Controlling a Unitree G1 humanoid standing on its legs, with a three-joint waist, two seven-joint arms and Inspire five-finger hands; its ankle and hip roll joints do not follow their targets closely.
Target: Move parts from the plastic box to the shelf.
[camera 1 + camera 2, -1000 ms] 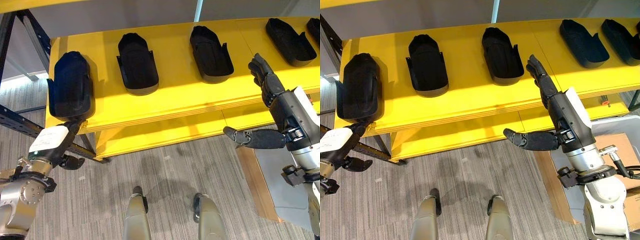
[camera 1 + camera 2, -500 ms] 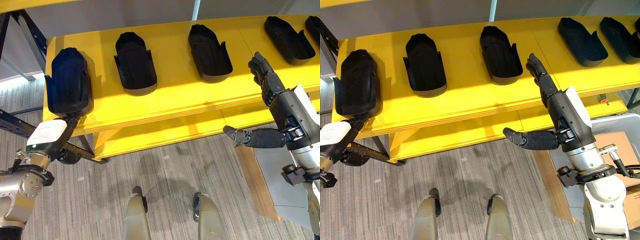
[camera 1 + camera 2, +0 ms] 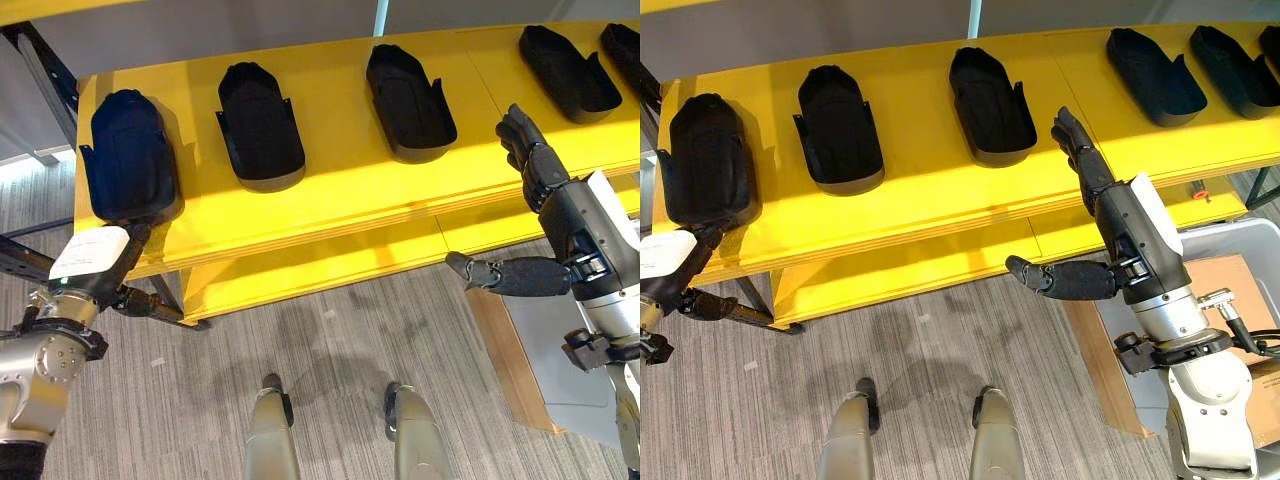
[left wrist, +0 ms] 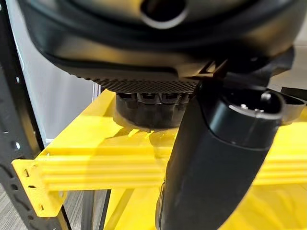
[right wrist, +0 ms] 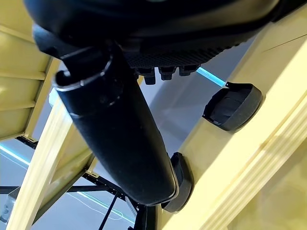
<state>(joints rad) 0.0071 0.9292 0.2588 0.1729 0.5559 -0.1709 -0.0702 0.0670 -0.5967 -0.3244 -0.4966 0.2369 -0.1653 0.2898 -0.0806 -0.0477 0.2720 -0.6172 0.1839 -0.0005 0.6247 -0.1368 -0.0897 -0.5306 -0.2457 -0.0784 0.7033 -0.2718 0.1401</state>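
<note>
We are pushing the end part (image 3: 128,155) further onto the shelf (image 3: 340,190) with our left hand; its fingers are hidden. Right hand (image 3: 1095,215), spread, carries nothing. Keep pushing the part further in.

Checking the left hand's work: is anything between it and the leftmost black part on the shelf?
Nothing visible. The left hand reaches over the shelf edge, right at the near end of the leftmost part.

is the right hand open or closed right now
Open. The right hand reaches over the front edge of the yellow shelf with fingers straight and thumb spread wide, holding nothing.
</note>
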